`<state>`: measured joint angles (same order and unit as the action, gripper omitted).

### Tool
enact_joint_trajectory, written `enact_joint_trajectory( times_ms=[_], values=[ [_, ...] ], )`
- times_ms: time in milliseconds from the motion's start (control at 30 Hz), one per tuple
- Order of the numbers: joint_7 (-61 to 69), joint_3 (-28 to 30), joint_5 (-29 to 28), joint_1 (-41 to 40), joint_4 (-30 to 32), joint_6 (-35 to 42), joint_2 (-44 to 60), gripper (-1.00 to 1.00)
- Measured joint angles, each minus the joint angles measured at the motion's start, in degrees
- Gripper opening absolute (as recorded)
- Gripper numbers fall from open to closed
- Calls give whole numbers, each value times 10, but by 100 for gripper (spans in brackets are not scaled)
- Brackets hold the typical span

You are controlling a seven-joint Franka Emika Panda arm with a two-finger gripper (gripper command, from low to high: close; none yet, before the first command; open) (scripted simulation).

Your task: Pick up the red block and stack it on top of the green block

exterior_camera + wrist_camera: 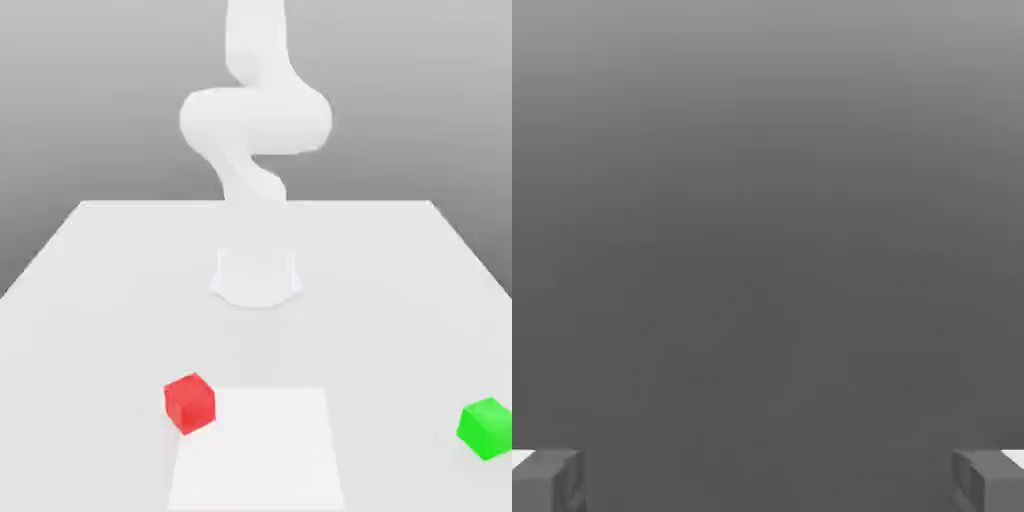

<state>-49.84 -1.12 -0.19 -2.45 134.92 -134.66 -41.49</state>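
Grey backdrop (90,100) behind a pale worktop (120,330): on it we see the red block (190,404) at a white patch's (260,460) corner, the green block (487,429) well apart toward the exterior view's right. Our tool (768,482) is spread wide, with nothing between its fingertips.

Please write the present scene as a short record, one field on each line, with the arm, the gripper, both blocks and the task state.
arm: robot arm upright at the far part of the table
gripper: gripper open, nothing between its fingers
red block: red block at the corner of the white patch, exterior view's left
green block: green block at the exterior view's right edge
blocks: apart
task state: not stacked, red block not yet picked up
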Motion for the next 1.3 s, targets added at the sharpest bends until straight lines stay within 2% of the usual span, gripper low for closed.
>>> enact_joint_trajectory(
  times_ms=[300,600,833,867,1100,1300],
  values=[
    [-173,-31,-14,-90,127,-120,187,0],
    [-333,-26,-1,-150,257,-249,387,0],
    [-363,-8,-21,-140,250,-369,531,0],
    [-365,-5,-24,-138,248,-379,543,-100],
    [-367,-5,-27,-139,249,-379,542,-100],
    [-349,-19,-1,-146,264,-285,431,-100]
  ],
)
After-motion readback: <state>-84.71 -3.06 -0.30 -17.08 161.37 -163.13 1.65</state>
